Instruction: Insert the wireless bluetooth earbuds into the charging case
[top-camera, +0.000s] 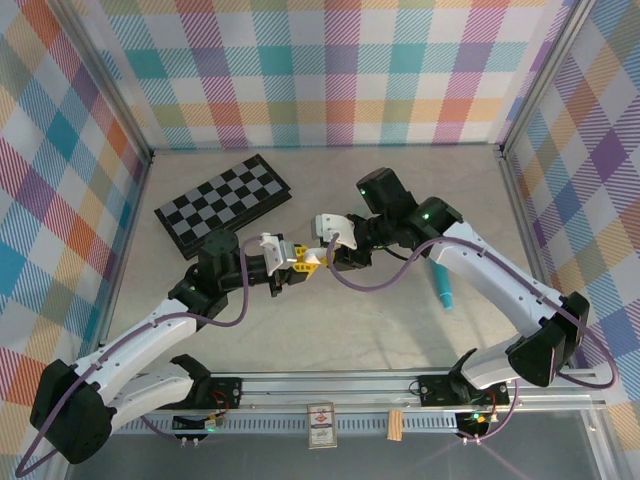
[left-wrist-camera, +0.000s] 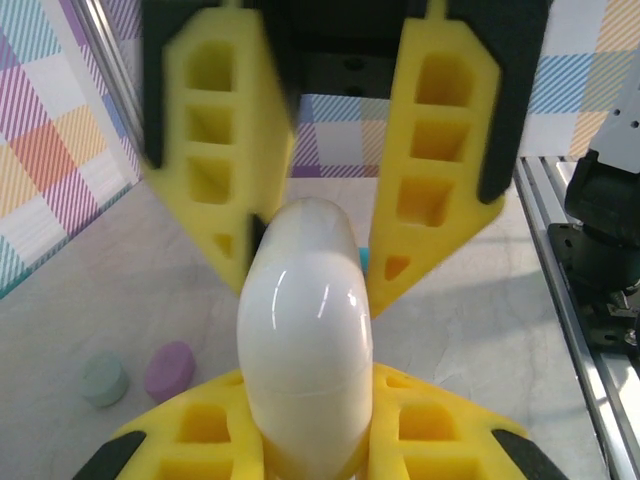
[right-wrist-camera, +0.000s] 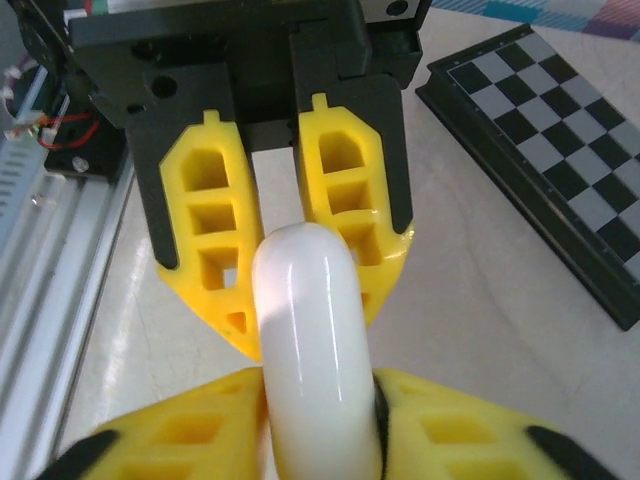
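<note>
Center of frame: L gripper (left-wrist-camera: 305, 410) clamps white charging case (left-wrist-camera: 305, 330); R gripper (right-wrist-camera: 318, 400) straddles its other end, grip unclear. Mint piece (left-wrist-camera: 104, 379) & purple piece (left-wrist-camera: 170, 370) sit together on table (left-wrist-camera: 480, 300), lower left, L wrist view.

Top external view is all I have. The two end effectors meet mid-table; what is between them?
Observer: A glossy white charging case; it looks closed.
Operator: Who grips it?
Observer: The left end effector is shut on one end; the right end effector presses on the other end.
Operator: Any earbuds nearby?
Observer: The left wrist view shows a mint green piece and a purple piece side by side on the table, too blurred to name.
</note>
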